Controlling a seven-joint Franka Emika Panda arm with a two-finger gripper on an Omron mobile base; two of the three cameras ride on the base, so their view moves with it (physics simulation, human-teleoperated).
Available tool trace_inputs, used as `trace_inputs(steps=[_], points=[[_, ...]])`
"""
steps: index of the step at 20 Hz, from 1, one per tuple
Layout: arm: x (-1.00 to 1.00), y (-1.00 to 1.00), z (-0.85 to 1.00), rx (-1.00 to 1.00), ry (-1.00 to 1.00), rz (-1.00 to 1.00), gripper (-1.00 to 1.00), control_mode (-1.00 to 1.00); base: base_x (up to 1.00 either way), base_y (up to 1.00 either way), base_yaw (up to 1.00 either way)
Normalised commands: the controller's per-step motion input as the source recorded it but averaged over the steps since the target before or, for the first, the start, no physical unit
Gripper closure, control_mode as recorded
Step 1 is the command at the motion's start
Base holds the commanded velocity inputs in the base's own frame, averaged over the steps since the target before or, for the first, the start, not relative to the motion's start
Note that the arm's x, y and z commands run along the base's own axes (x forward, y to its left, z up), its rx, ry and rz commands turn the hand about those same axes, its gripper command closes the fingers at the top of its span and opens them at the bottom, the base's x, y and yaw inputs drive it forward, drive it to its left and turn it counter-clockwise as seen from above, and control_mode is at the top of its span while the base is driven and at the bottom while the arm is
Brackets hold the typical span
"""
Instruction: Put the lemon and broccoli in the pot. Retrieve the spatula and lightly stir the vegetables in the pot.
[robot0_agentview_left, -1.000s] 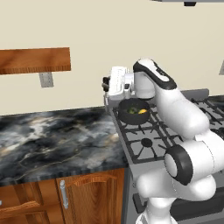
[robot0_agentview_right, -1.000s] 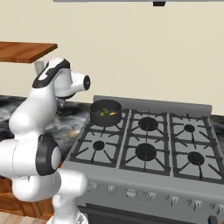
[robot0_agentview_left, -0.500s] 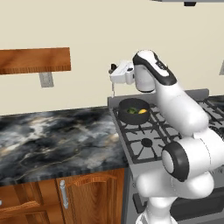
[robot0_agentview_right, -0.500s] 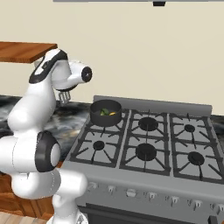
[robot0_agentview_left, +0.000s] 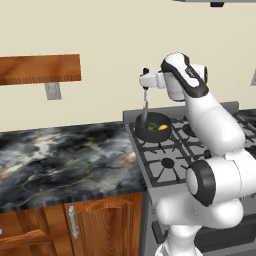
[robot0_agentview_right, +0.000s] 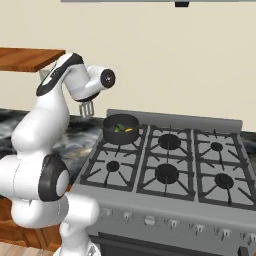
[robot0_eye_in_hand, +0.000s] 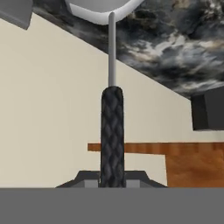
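Jaws clenched on the black handle of the spatula, the gripper hangs it head-down above the left rim of the pot on the stove's back-left burner, lemon and broccoli lying inside beside the marbled worktop.

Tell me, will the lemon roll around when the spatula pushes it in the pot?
Probably yes. The lemon looks round and smooth, so a nudge from the spatula should set it rolling. The pot has straight sides, so it likely stays inside. The bumpy broccoli beside it may block it.
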Motion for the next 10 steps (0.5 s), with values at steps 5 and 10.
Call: trace_inputs(steps=[5, 10], points=[[0.18, -0.65, -0.1, 0.01, 0.0, -0.07, 1.0, -1.0, 0.0, 0.0, 0.0], [0.28, -0.55, -0.23, 0.06, 0.0, -0.11, 1.0, -1.0, 0.0, 0.0, 0.0]])
